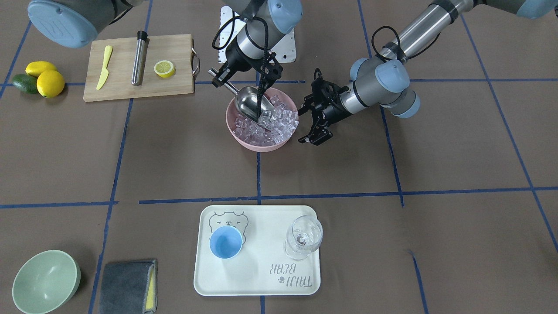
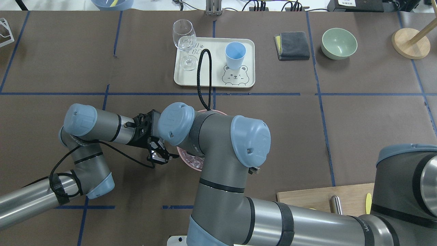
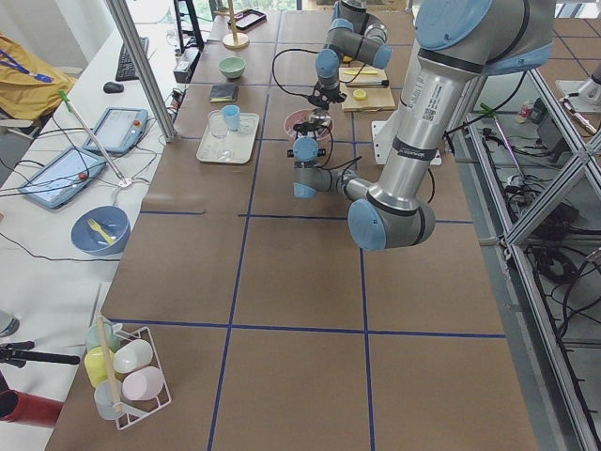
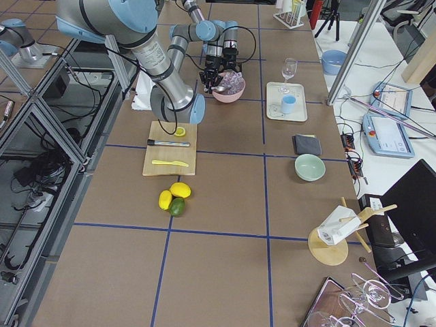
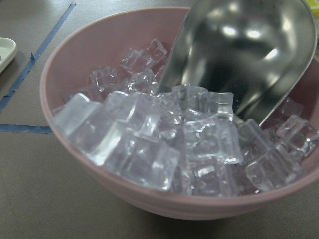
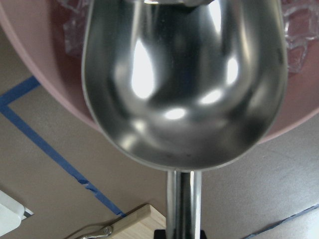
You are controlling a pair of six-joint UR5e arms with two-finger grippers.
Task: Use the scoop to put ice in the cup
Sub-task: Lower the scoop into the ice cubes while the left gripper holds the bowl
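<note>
One scoop (image 1: 246, 102) in ice (image 1: 279, 125), one bowl (image 1: 258, 146) — one cup (image 1: 226, 243)

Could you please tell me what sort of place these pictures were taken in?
Probably a robotics lab staged as a drinks counter: blue tape lines grid the paper-covered table, tablets lie on a side bench, and the right gripper holds the scoop in a pink bowl of ice.
</note>
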